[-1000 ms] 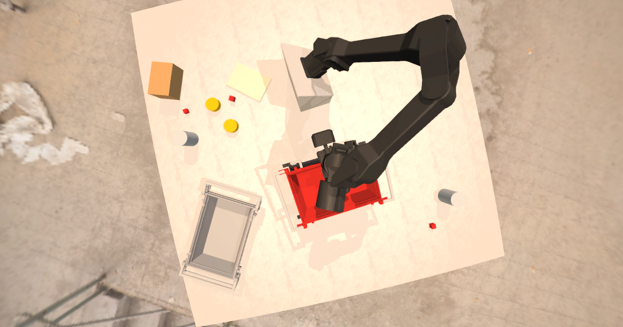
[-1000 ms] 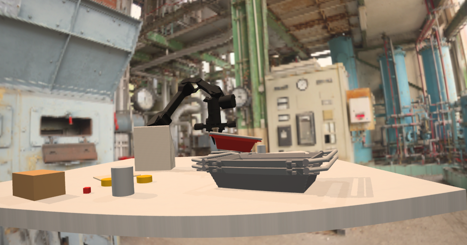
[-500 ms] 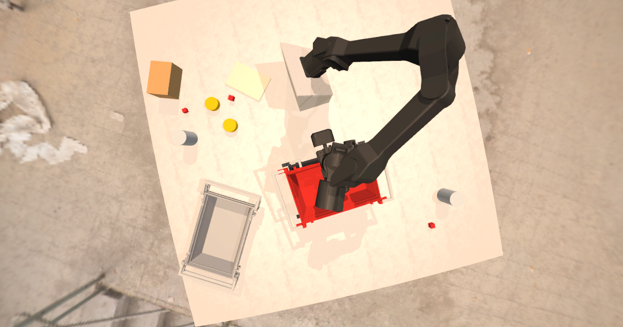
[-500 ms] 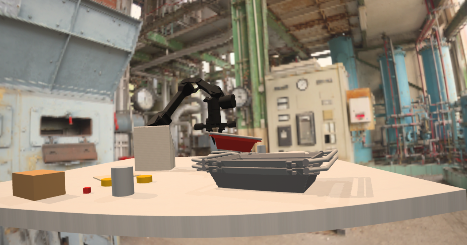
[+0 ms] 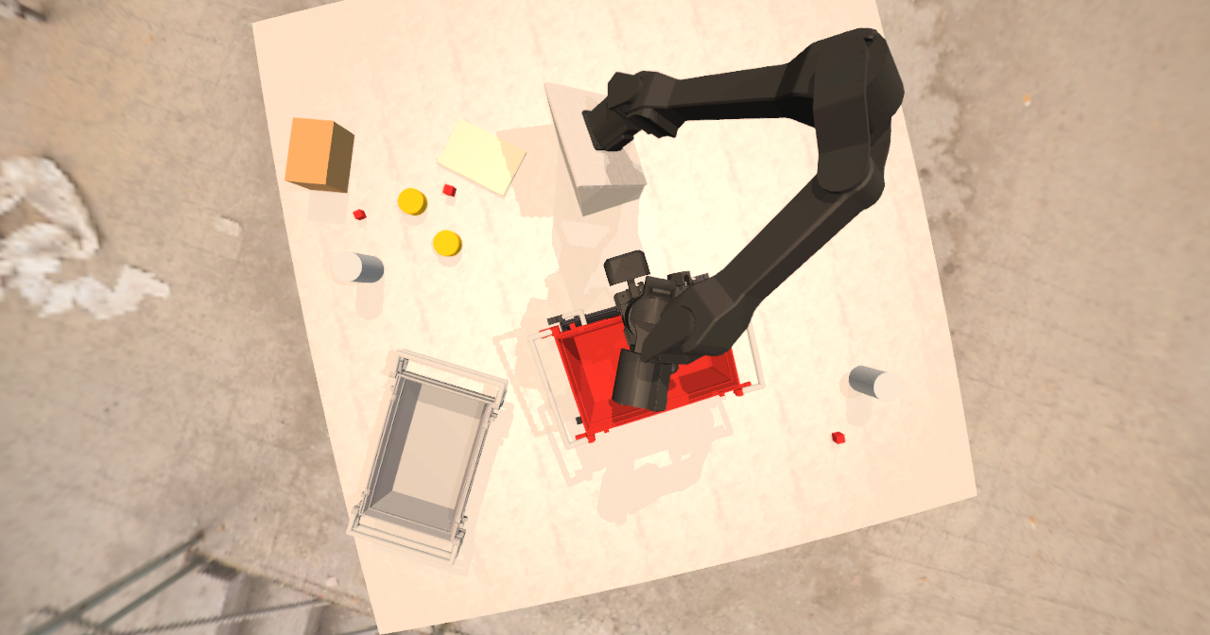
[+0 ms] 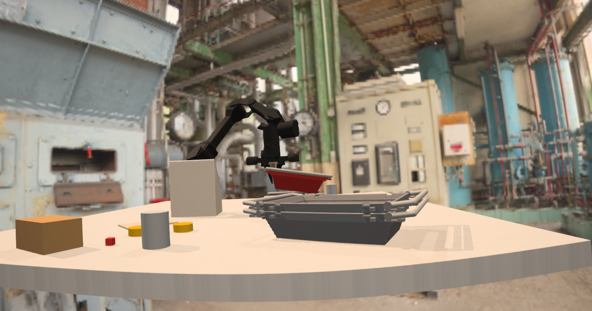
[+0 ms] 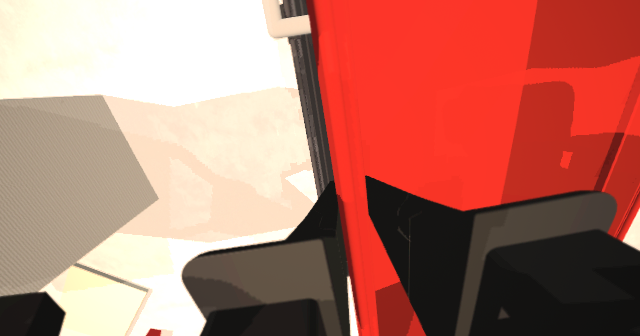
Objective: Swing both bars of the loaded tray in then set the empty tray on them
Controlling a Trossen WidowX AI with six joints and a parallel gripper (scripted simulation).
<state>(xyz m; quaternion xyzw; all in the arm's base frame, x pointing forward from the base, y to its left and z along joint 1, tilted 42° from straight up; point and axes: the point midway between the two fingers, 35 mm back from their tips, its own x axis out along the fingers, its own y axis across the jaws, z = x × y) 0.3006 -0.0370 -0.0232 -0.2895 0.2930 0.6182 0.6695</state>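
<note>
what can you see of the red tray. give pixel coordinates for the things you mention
The red tray (image 5: 592,386) (image 6: 297,182) (image 7: 440,101) is a smooth, plastic-looking rectangular tub with sloping walls and a rim. Pale bars stick out past its ends. The gripper (image 5: 647,318) (image 6: 275,169) (image 7: 348,185) is shut on one long rim, one finger inside, one outside. It hangs tilted over a dark tray (image 5: 587,319) (image 7: 312,111), which it largely hides from above; whether they touch is unclear.

The jaws' arm reaches over the red tray (image 5: 592,377)

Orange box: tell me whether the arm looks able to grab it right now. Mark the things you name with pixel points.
Probably not: the gripper (image 5: 651,314) (image 6: 271,172) (image 7: 348,185) is shut on the rim of the red tray (image 5: 592,377) (image 6: 298,181) (image 7: 440,101), so it would likely need to release that first.
</note>
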